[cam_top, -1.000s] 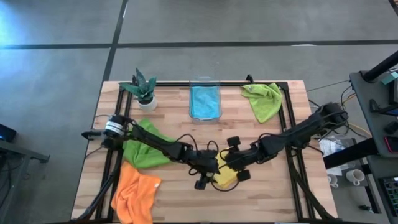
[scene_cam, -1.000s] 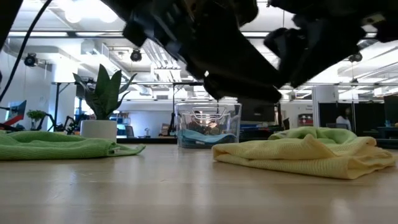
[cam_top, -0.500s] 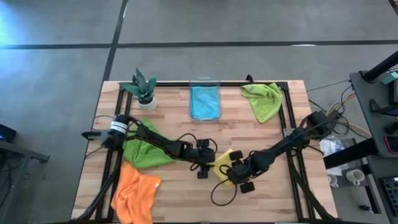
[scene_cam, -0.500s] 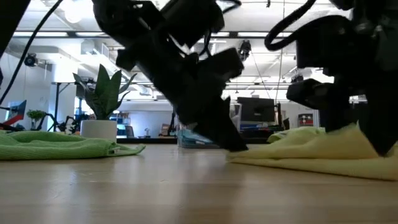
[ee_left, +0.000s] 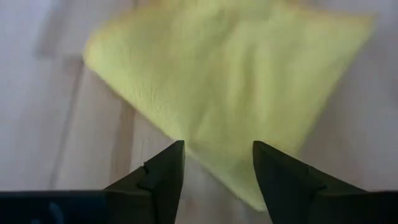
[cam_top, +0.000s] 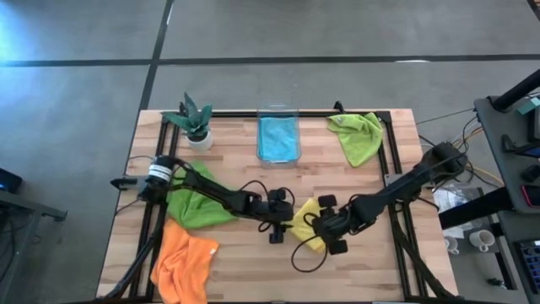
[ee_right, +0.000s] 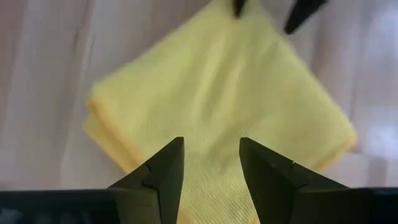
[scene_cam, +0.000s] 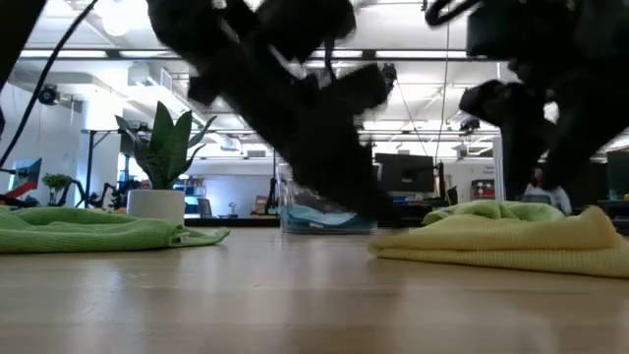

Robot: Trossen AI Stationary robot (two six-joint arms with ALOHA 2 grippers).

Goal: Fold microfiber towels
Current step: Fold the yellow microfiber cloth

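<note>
The yellow towel (cam_top: pixel 306 216) lies folded and flat on the wooden table, near its middle. My left gripper (ee_left: pixel 217 152) is open and low at the towel's left edge (ee_left: pixel 186 143), slanting down toward it. My right gripper (ee_right: pixel 211 152) is open and points down over the towel (ee_right: pixel 217 81) from the right side. In the low view the towel (scene_cam: pixel 491 241) rests flat, with the left arm's dark fingers coming down at its left end. A darker green towel (cam_top: pixel 198 207) lies under the left arm. My left gripper's open fingers (ee_left: pixel 168 168) stand on either side of the yellow towel's left edge. I cannot tell whether they touch the cloth or the table. My right gripper's fingers (ee_right: pixel 163 165) are above the towel's top face, and I see no touch.
An orange towel (cam_top: pixel 184 262) lies crumpled at the near left and a lime green towel (cam_top: pixel 356 137) at the far right. A clear bin (cam_top: pixel 278 114) holding a blue towel (cam_top: pixel 278 139) stands at the far middle, with a potted plant (cam_top: pixel 194 122) to its left.
My left gripper has come down to the table at the yellow towel's left edge and tipped more steeply downward. My right gripper has swung toward the near edge and partly back, ending lower over the towel. The towel now lies flatter and more compact than a second ago.
</note>
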